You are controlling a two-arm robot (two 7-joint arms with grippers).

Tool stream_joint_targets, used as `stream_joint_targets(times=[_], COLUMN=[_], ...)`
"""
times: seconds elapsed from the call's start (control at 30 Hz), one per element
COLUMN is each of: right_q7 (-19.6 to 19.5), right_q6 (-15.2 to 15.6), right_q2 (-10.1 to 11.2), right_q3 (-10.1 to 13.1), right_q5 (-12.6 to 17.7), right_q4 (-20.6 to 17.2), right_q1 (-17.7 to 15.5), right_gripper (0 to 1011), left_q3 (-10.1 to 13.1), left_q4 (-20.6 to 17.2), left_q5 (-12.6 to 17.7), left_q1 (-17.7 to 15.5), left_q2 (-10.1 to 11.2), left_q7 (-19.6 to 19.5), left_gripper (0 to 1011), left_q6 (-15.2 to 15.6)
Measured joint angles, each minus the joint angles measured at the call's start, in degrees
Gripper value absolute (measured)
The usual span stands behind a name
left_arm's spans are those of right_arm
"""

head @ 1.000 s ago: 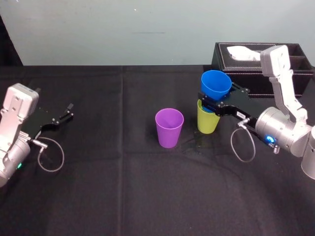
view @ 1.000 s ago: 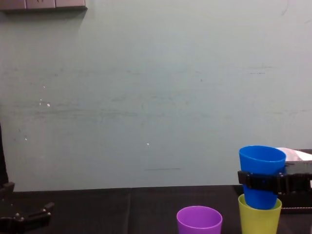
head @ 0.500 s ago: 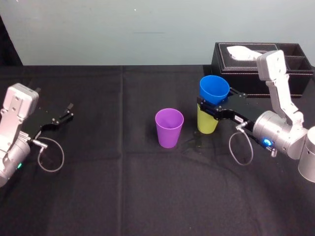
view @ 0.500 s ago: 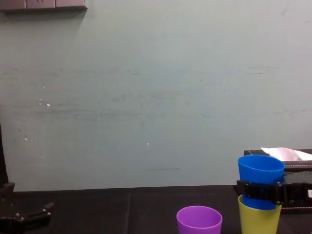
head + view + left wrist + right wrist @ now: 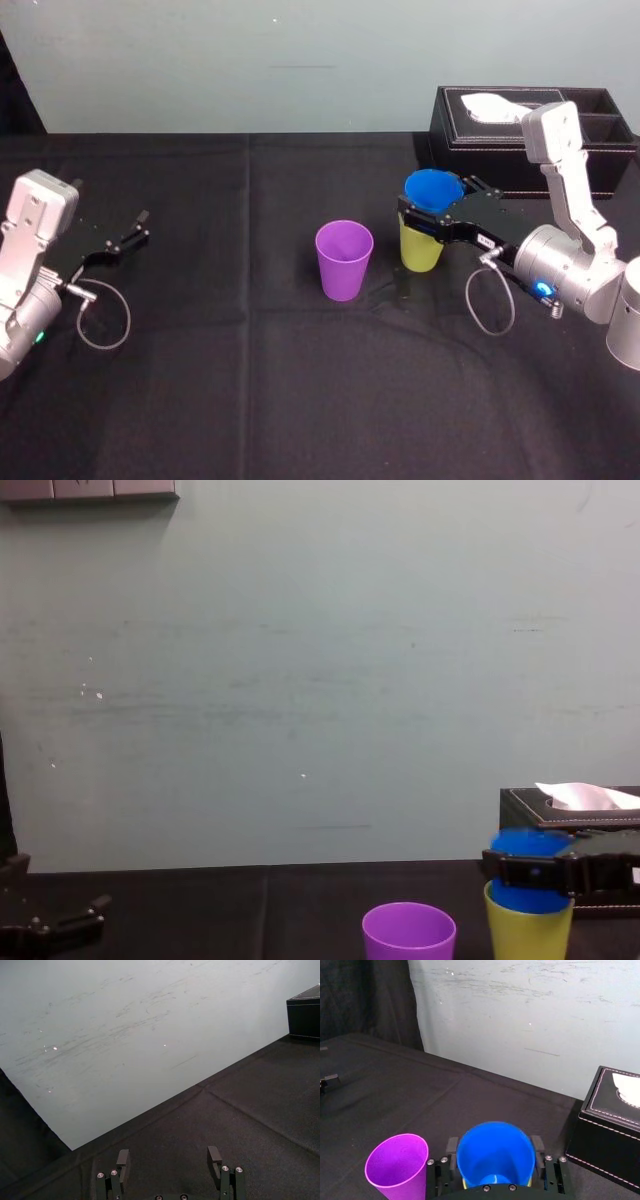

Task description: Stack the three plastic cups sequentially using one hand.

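The blue cup (image 5: 433,188) sits nested deep in the yellow-green cup (image 5: 420,250), right of the table's middle. My right gripper (image 5: 437,204) stays around the blue cup's rim. Its fingers (image 5: 451,1147) stand just outside the blue cup (image 5: 495,1152), so the jaws are open and hold nothing. The purple cup (image 5: 343,260) stands upright alone a little to the left, also the purple cup (image 5: 397,1165) in the right wrist view. From the chest, the blue cup (image 5: 530,845) shows above the yellow-green cup (image 5: 527,935), with the right gripper (image 5: 530,870) across it. My left gripper (image 5: 130,232) rests open at the far left.
A black tissue box (image 5: 500,130) stands at the back right, close behind the right arm. The black cloth covers the table (image 5: 250,380). A wall rises right behind the table's far edge.
The blue cup has dropped from above the yellow-green cup down into it. My right gripper lowered slightly and its jaws widened, letting the cup go. The left arm has not moved.
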Motion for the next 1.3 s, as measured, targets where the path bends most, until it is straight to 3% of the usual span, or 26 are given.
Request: stream_joint_targets(times=[0.2, 0.87, 1.3], right_q7=[-0.1, -0.1, 1.2], right_q6=[0.0, -0.3, -1.6], right_q2=[0.0, 0.1, 1.8], right_q3=[0.0, 0.1, 2.0], right_q5=[0.0, 0.0, 1.8], right_q4=[-0.1, -0.2, -4.8], right_q1=[0.0, -0.1, -2.8], right_gripper=[1002, 1004, 1004], left_q3=[0.0, 0.0, 0.0], left_q4=[0.0, 0.0, 0.0], left_q5=[0.0, 0.0, 0.0], left_q1=[0.0, 0.0, 0.0], left_q2=[0.0, 0.0, 0.0], left_q7=[0.0, 0.0, 0.0], left_gripper=[1011, 1011, 1011], left_q6=[0.0, 0.0, 0.0])
